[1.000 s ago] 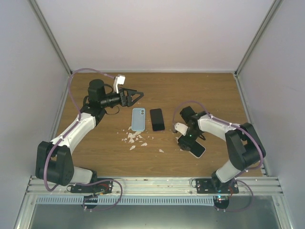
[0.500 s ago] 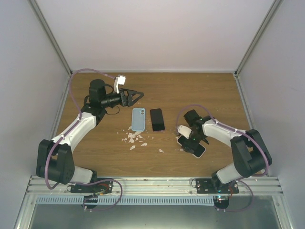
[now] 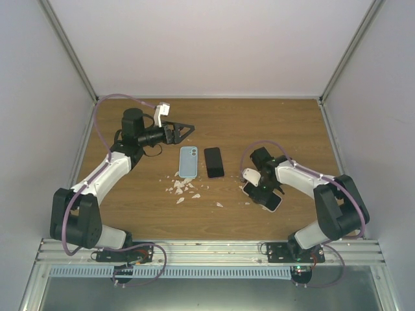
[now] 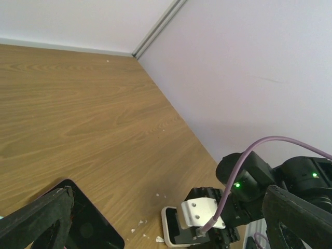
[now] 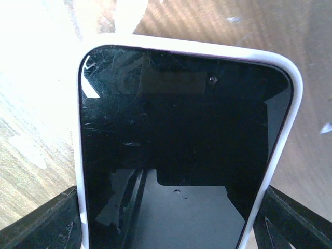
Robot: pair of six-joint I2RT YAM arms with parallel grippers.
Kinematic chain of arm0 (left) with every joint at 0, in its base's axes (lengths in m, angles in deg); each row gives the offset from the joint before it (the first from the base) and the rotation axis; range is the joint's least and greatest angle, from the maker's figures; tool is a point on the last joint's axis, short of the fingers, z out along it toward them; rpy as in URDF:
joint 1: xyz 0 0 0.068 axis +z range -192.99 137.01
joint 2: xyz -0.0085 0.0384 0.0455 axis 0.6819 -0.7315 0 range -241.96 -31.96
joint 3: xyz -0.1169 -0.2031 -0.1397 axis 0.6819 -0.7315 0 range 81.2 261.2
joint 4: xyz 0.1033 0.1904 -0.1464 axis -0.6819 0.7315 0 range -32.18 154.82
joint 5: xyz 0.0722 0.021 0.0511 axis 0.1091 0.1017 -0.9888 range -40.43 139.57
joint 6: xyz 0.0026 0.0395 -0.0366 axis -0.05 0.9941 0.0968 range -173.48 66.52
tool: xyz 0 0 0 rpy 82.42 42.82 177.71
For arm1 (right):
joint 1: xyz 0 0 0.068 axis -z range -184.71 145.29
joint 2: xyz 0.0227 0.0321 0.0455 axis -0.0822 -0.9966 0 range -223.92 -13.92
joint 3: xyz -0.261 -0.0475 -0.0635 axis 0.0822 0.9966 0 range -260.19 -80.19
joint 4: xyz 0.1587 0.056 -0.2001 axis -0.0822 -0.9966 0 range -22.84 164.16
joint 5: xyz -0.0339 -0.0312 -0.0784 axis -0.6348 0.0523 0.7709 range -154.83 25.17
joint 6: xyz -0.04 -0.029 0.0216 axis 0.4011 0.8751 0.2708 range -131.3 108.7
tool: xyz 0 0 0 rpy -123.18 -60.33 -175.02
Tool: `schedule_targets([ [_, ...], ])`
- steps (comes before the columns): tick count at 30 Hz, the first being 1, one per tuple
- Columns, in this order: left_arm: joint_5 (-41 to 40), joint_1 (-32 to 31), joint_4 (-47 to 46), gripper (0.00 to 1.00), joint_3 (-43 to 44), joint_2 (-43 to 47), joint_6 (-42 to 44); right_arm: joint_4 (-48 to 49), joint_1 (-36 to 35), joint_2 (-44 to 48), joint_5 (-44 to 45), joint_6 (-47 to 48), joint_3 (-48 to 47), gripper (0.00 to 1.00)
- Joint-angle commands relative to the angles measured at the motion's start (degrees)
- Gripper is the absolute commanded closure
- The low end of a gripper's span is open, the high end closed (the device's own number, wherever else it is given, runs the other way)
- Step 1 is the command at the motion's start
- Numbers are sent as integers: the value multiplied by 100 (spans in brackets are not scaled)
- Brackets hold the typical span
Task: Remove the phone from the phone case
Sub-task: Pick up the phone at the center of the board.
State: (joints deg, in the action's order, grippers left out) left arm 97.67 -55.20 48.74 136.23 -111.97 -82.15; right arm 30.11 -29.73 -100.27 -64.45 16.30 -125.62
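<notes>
A phone with a black screen in a white case (image 3: pixel 268 199) lies on the wooden table at the right. It fills the right wrist view (image 5: pixel 181 140) and shows small in the left wrist view (image 4: pixel 172 228). My right gripper (image 3: pixel 260 189) is low over it. Its fingers (image 5: pixel 49 225) press against both long sides of the case, shut on it. My left gripper (image 3: pixel 184 130) is open and empty, held above the table at the back left, away from the cased phone. Its fingers (image 4: pixel 36 223) frame the left wrist view.
A light blue phone case (image 3: pixel 187 161) and a bare black phone (image 3: pixel 214 162) lie side by side mid-table. The black phone also shows in the left wrist view (image 4: pixel 85 225). Several white scraps (image 3: pixel 183 188) are scattered in front of them. Walls enclose the table on three sides.
My right gripper has shifted slightly over the white-cased phone, and the phone has turned a little with it. The left arm has barely moved.
</notes>
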Motion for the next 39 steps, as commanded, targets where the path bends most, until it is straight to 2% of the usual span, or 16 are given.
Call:
schedule_targets([
  [1, -82, 62, -28, 1, 54, -133, 142, -22, 47, 67, 155, -140, -366, 32],
  [6, -120, 55, -93, 1, -220, -204, -7, 39, 49, 281, 21, -329, -755, 32],
  [11, -151, -37, -118, 7, -360, -375, -136, 152, 49, 421, -12, -528, -1282, 32],
  [20, -235, -1099, 283, 10, 40, -727, 328, 264, 36, 654, -372, -851, -2311, 34],
  [31, -252, -1652, 403, 14, 650, -1089, 151, 178, -117, 892, -741, -1122, -2545, 35],
  [39, -485, -1863, 462, 28, 1017, -1420, -177, 165, -247, 752, -784, -1144, -2717, 35],
])
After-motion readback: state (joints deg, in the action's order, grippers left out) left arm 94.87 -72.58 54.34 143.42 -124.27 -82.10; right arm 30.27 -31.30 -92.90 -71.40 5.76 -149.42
